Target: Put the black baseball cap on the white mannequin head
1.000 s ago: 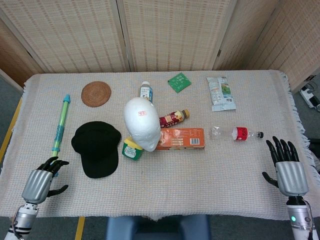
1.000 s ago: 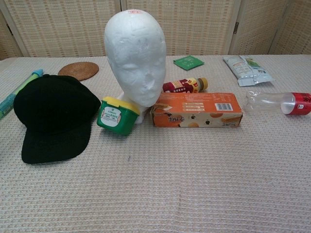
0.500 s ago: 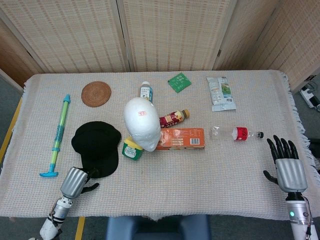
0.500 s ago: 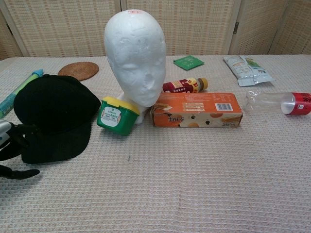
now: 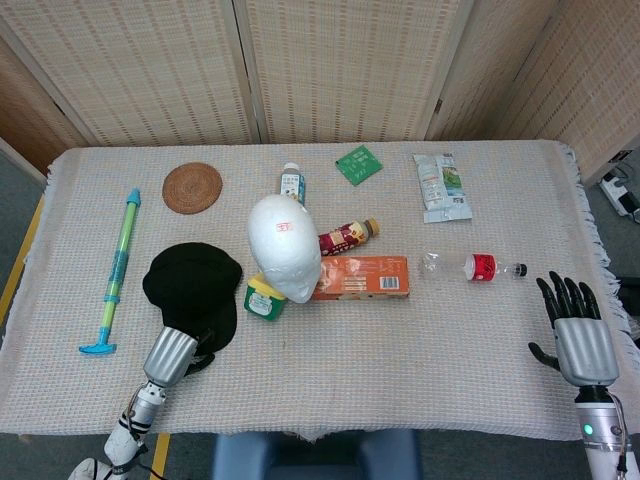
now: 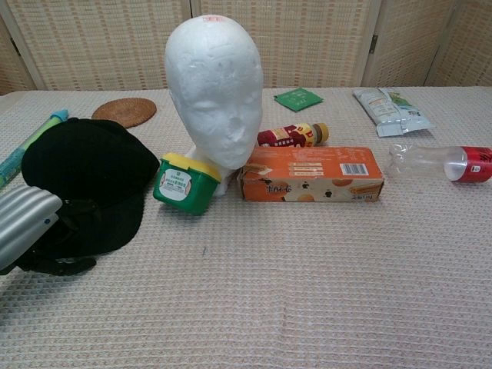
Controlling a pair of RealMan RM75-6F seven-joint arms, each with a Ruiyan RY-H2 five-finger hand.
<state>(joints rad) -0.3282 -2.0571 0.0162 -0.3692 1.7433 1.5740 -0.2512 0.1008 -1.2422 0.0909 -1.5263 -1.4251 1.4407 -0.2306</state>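
got my left hand (image 5: 172, 354) at the cap's (image 5: 192, 290) brim on the surface, left of the mannequin head (image 5: 284, 247); can't tell if fingers have clamped it. right hand (image 5: 580, 340) parked aside, fingers apart, empty.

We see a tabletop (image 5: 400, 350) under a woven cloth. At its centre stands the mannequin head (image 5: 285, 246), an orange box (image 5: 360, 277) at its three o'clock and the black cap (image 5: 192, 290) at nine. A round coaster (image 5: 192, 187) lies at eleven, a clear bottle (image 5: 472, 267) far toward three.

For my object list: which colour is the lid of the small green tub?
Yellow lid; chest view shows it best.
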